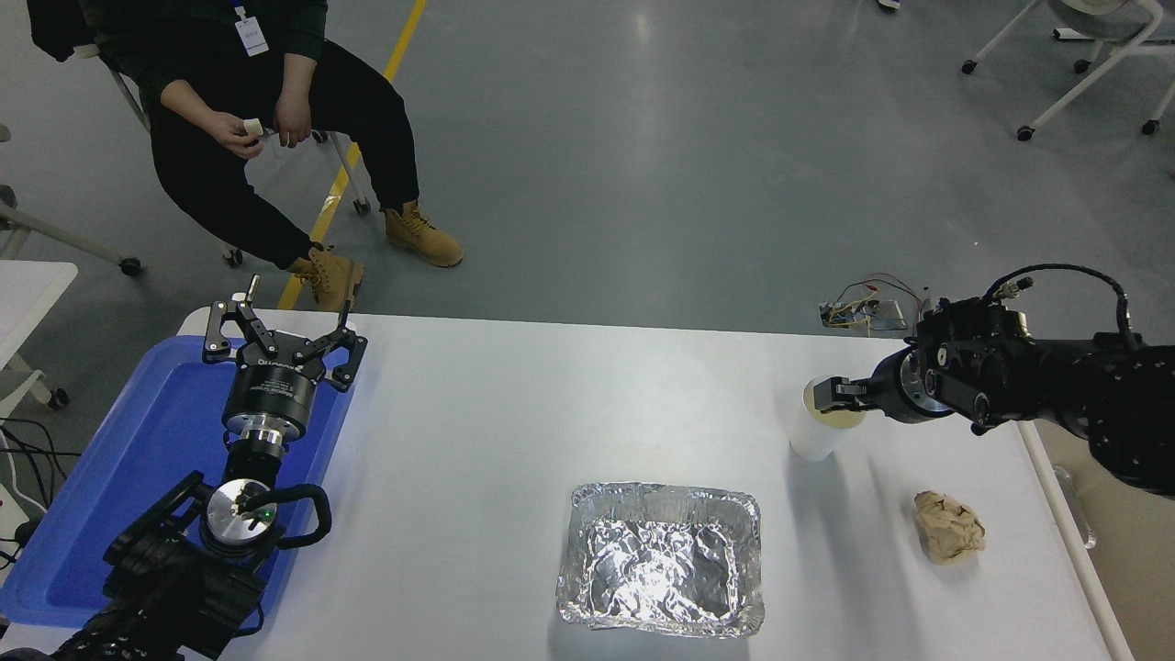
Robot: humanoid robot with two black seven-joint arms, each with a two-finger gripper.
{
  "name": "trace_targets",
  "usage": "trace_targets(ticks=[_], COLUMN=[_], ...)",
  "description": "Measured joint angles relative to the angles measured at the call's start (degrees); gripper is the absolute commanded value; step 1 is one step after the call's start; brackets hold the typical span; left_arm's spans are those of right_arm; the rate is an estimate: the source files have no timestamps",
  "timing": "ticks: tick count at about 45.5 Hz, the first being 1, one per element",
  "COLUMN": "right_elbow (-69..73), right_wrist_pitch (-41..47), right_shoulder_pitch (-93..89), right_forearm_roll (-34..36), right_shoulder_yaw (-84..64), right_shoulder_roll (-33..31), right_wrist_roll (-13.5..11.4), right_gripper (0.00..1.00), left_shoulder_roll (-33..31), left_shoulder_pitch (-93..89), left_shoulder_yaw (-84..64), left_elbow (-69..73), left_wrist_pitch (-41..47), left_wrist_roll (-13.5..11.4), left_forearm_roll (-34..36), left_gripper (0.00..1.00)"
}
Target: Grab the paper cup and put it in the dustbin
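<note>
The white paper cup stands upright on the white table, at its right side. My right gripper reaches in from the right and sits over the cup's mouth at its rim, hiding part of the yellowish inside. Whether it is closed on the rim does not show. The dustbin is at the table's right edge, with only its off-white rim and some of its beige inside in view. My left gripper is parked open over the blue tray at the lower left.
A crinkled silver foil tray lies at the table's front middle. A crumpled brown paper ball lies between the cup and the dustbin. A person sits on a chair beyond the table's far left corner. A small wired board lies on the floor behind the table.
</note>
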Motion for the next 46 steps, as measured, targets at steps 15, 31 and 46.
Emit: trace_targets(ticks=[15,31,46], right_elbow=[0.35,0.41,4.29], right_wrist_pitch=[-0.33,-0.42,0.26], right_shoulder_pitch=[-0.23,0.35,5.93], right_forearm_roll=[-0.16,-1.37,-4.46], right_shoulder_yaw=[-0.18,-0.31,-0.42], right_shoulder_roll=[0.84,1.05,-1.57], right_wrist_roll=[1.61,3.43,4.29], right_gripper=[0.00,0.00,0.00], left_shoulder_roll=[-0.01,-0.01,-0.02], left_shoulder_pitch=[0.00,0.00,0.00], left_shoulder_yaw=[0.00,0.00,0.00], left_elbow=[0.00,-0.01,0.00], left_wrist_pitch=[0.00,0.00,0.00], left_wrist_roll=[0.00,-0.01,-0.03], left_forearm_roll=[0.00,0.00,0.00], left_gripper=[1.00,1.00,1.00])
